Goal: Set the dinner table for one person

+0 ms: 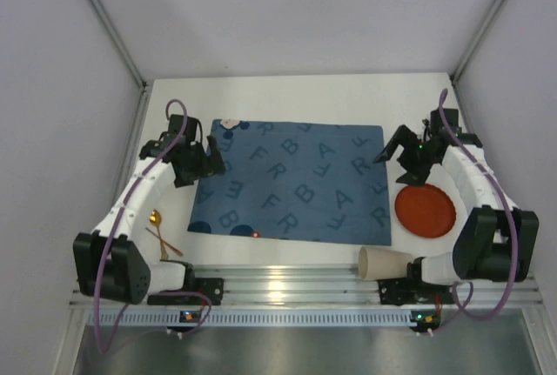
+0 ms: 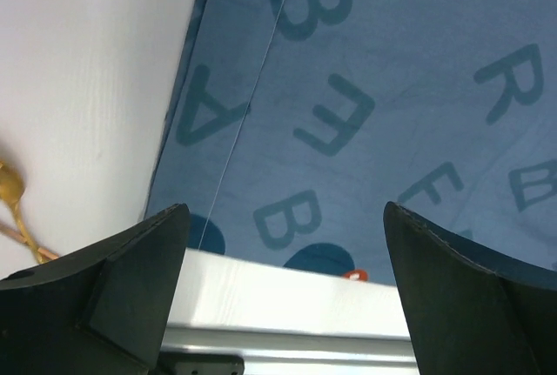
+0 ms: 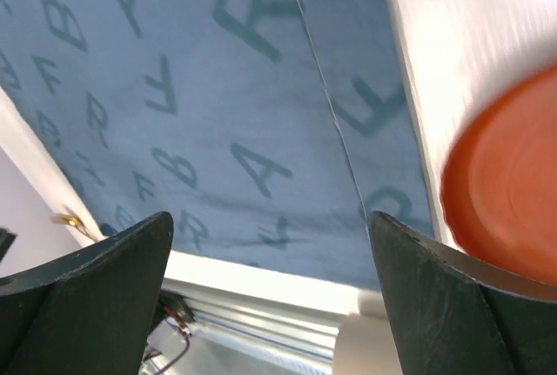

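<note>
- Left wrist: my left fingers [image 2: 122,288] stand apart over the mat [image 2: 365,88]; bare worktop [image 2: 78,70] lies to their left.
- Right fingers [image 3: 452,297] apart too, over worktop [image 3: 435,44] and plate [image 3: 505,192] beside the mat.

Bare mat [image 1: 296,179] middle; plate [image 1: 426,210] alongside

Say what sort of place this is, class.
Probably a robot lab cell staged for dining: white walls enclose the dinner table, the left arm and right arm sit on a metal rail, and a blue mat, orange plate and paper cup lie out.
</note>
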Motion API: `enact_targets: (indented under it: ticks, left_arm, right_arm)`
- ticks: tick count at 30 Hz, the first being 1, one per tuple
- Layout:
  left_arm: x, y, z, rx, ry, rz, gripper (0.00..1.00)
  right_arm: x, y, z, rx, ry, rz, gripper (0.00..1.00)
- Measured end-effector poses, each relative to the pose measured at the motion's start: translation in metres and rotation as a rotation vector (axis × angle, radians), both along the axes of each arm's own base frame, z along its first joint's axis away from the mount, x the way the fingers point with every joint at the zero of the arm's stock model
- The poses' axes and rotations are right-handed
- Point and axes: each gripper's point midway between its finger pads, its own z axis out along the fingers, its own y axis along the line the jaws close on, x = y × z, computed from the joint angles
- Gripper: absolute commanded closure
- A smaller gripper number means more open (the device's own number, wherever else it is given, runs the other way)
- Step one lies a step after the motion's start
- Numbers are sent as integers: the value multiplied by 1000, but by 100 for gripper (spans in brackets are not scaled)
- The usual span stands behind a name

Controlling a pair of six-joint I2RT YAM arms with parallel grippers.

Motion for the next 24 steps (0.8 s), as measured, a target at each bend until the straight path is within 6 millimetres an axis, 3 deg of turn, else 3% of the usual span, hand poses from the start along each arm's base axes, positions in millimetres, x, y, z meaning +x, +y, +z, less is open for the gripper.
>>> enact_targets:
  ticks: [7,13,16,20,24]
  left_arm:
    - [50,-10,-47,3,88,-11,3]
    - [116,-16,-64,17,82,-31,4]
    - [141,-18,-66,20,62,-41,6]
    - [164,-22,-71,15,56,-52,7]
    - [164,-23,-84,17,85,-52,7]
  right_arm:
    - [81,-9,-1,-16,-42,7,8]
    - [133,-18,-25,-46,-34,20,29]
    - [146,-20,-53,-50,8,24,33]
    - [149,-23,-87,-57,81,21,42]
    - [158,-23,-91,-59,79,21,59]
